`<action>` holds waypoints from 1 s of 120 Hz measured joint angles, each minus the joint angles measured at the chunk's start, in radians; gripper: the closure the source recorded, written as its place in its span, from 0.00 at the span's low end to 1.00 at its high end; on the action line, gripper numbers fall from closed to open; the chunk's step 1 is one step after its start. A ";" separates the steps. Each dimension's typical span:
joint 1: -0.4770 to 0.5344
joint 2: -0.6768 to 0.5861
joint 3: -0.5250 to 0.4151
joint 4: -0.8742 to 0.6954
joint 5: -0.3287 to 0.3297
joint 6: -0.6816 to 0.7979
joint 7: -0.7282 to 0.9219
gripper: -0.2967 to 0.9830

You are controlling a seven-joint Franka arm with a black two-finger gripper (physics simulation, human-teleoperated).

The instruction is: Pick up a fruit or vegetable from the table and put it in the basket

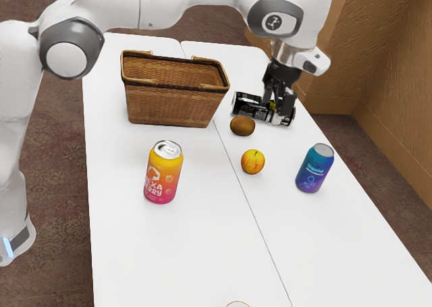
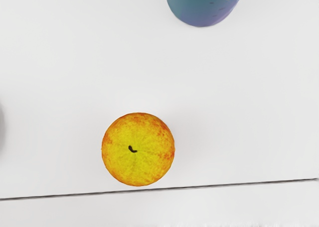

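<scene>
Apple (image 1: 253, 161), one; one basket (image 1: 165, 104); one brown oval item (image 1: 242, 125); three cans (image 1: 163, 179); fingers (image 1: 287, 106) apart, empty.

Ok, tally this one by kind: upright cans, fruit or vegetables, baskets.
Upright cans: 2 (orange-pink can, blue-purple can)
Fruit or vegetables: 2 (yellow-red fruit, brown one)
Basket: 1
Total: 5
Thin curve at the exterior view's lower edge: unidentified, uncounted.

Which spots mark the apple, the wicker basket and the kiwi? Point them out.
Apple (image 2: 138, 149): wrist view, its top beside the stem.
Wicker basket (image 1: 172, 105): exterior view, its long side wall.
Kiwi (image 1: 243, 125): exterior view, middle of its brown skin.
</scene>
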 joint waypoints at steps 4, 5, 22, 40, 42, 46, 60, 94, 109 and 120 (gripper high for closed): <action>-0.001 0.003 -0.001 -0.035 -0.002 0.013 0.006 0.23; -0.001 0.004 -0.002 -0.045 -0.003 0.017 0.007 0.23; 0.000 0.011 -0.004 -0.166 -0.005 0.098 0.028 0.23; 0.000 0.055 -0.002 -0.182 -0.007 0.160 0.045 0.23; 0.000 0.059 -0.001 -0.182 -0.007 0.165 0.047 0.23; 0.002 0.067 -0.001 -0.182 -0.008 0.173 0.050 0.23; 0.004 0.071 -0.002 -0.183 -0.009 0.189 0.059 0.23; 0.001 0.065 -0.009 -0.189 -0.015 0.206 0.076 0.23; 0.003 0.066 -0.007 -0.192 -0.015 0.207 0.085 0.23; 0.005 0.067 -0.002 -0.193 -0.016 0.207 0.095 0.23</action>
